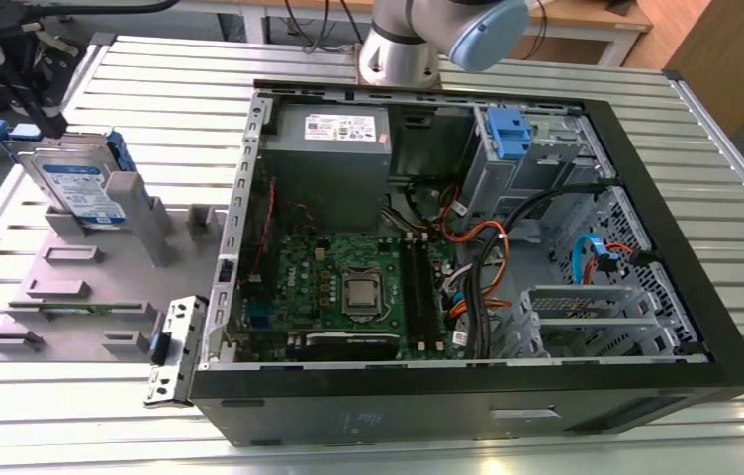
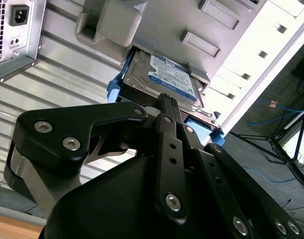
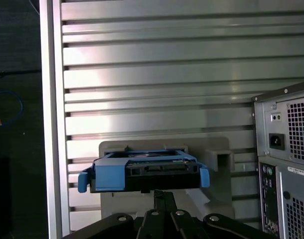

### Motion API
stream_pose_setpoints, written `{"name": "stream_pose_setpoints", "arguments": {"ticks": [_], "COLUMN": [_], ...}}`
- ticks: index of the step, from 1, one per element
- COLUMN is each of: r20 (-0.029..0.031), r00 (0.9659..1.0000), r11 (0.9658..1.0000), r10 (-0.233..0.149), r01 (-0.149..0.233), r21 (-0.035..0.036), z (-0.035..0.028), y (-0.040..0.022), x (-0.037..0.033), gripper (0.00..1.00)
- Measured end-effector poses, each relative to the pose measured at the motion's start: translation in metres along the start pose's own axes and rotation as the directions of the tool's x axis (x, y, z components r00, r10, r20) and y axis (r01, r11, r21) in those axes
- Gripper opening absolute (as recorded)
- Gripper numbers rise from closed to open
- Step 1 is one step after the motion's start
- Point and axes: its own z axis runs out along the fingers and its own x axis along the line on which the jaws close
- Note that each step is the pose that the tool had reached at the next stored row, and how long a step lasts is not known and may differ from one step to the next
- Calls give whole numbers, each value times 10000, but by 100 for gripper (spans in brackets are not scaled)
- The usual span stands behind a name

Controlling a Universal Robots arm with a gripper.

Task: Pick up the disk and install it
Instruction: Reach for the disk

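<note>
Exterior view: disk (image 1: 79,183) upright in grey holder (image 1: 82,297) on slatted table (image 1: 742,198), at exterior view's left of open computer case (image 1: 478,396); gripper (image 1: 48,124) at disk's top edge. Second wrist view: jaws together, tips at blue carrier edge. First wrist view: tips meet carrier underside; grip on it unclear.

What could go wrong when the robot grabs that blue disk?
The disk leans in a grey holder, so a bump from the shut gripper close by might tip it. The open computer case is crowded with cables, so the disk might snag going in.
</note>
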Motion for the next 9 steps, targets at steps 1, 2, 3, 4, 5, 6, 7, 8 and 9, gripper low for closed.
{"name": "stream_pose_setpoints", "arguments": {"ticks": [1, 2, 3, 4, 5, 6, 7, 8, 9], "r20": [-1, 0, 0, 0, -1, 0, 2, 0, -1], "r00": [10000, 10000, 10000, 10000, 10000, 10000, 10000, 10000, 10000], "r11": [10000, 10000, 10000, 10000, 10000, 10000, 10000, 10000, 10000], "r10": [0, 0, 1, 1, 1, 1, 1, 1, 1], "r01": [0, 0, -1, -1, -1, -1, -1, -1, -1], "r21": [1, 1, 1, 2, 2, 2, 1, 2, 4], "z": [7, 14, 20, 26, 32, 39, 44, 48, 51], "y": [-1, -2, -3, -4, -4, -3, 0, 5, 11], "x": [12, 24, 37, 49, 60, 70, 76, 80, 82], "gripper": [11, 11, 11, 11, 11, 11, 11, 11, 11]}}
